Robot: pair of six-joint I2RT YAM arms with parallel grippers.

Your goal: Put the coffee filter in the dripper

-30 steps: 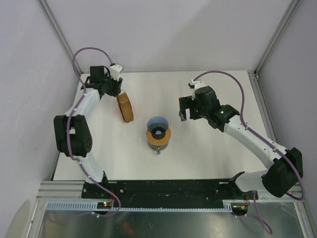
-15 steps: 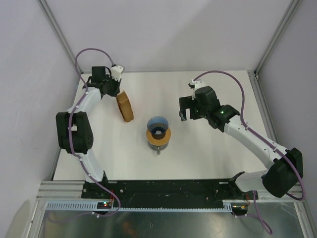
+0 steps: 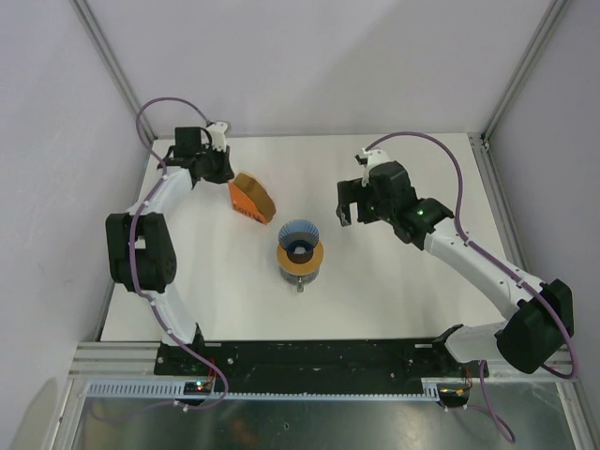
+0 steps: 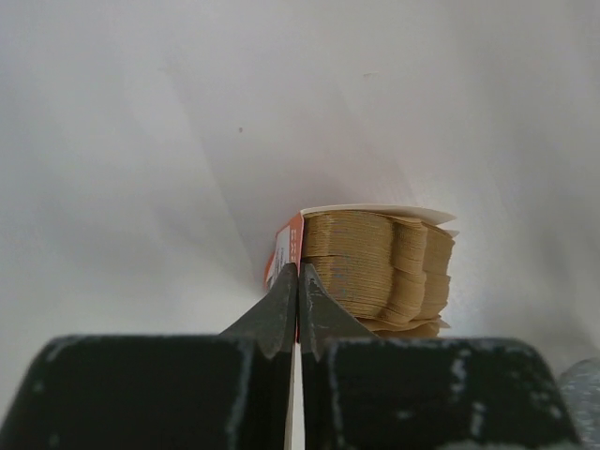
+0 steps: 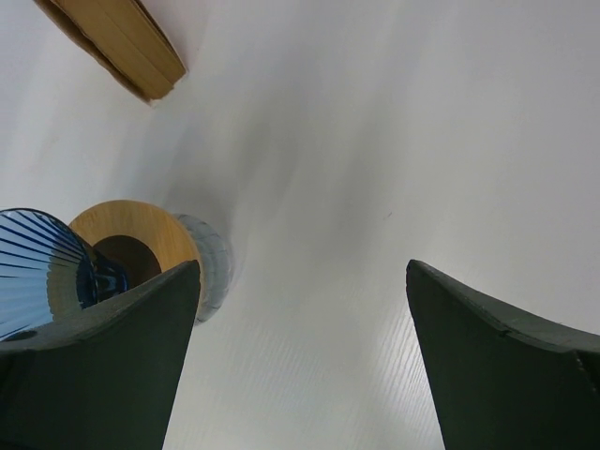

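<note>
The dripper (image 3: pixel 299 242), a blue ribbed cone on an orange-brown collar, stands mid-table. It also shows at the left of the right wrist view as the dripper (image 5: pixel 141 234). Up and left of it lies the orange-brown packet (image 3: pixel 251 200), tilted with its face up. My left gripper (image 3: pixel 228 178) is shut on the packet's thin side wall (image 4: pixel 286 246). The left gripper (image 4: pixel 298 272) has its jaws pressed together. Right beside them sits a stack of tan coffee filters (image 4: pixel 375 262) inside the packet. My right gripper (image 3: pixel 352 217) hangs open to the right of the dripper. The right gripper (image 5: pixel 300 281) holds nothing.
White tabletop (image 3: pixel 394 281) bounded by grey walls and a frame post at the back right (image 3: pixel 483 141). The packet's end (image 5: pixel 117 37) shows at the top left of the right wrist view. Both arm bases sit on the black rail at the near edge.
The left gripper has closed. The packet, which stood on edge, has tipped and swung right, showing its orange face. The right arm has not moved.
</note>
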